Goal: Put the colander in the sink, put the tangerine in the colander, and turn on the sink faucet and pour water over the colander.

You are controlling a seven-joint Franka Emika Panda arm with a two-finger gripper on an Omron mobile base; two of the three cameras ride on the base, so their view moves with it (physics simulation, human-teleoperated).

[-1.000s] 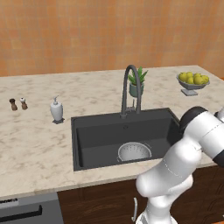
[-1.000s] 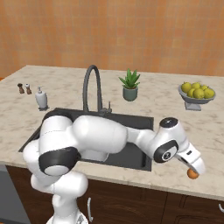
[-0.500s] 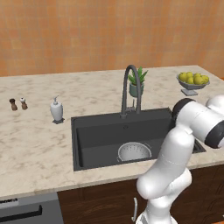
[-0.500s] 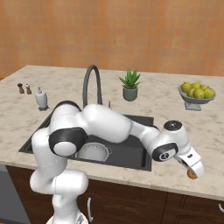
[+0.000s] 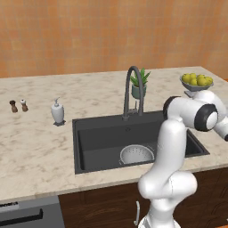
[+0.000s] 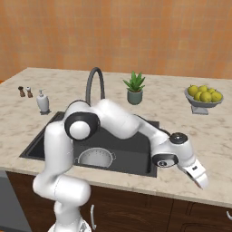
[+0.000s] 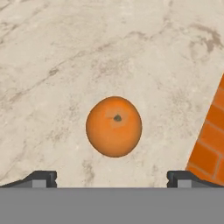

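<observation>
Plenty of bare marble counter (image 7: pixel 52 52) is lying around the tangerine (image 7: pixel 113 127) in our hand view, with a brick surface crossing the right edge. We are hovering over the fruit with our gripper (image 7: pixel 112 178) spread wide, fingertips (image 7: pixel 41 178) flanking it and gripping nothing. We are reaching our arm low and far right, past the sink (image 6: pixel 131 152), toward the counter's front edge. The colander (image 5: pixel 137 154) is sitting in the basin, below the faucet (image 5: pixel 133 91).
</observation>
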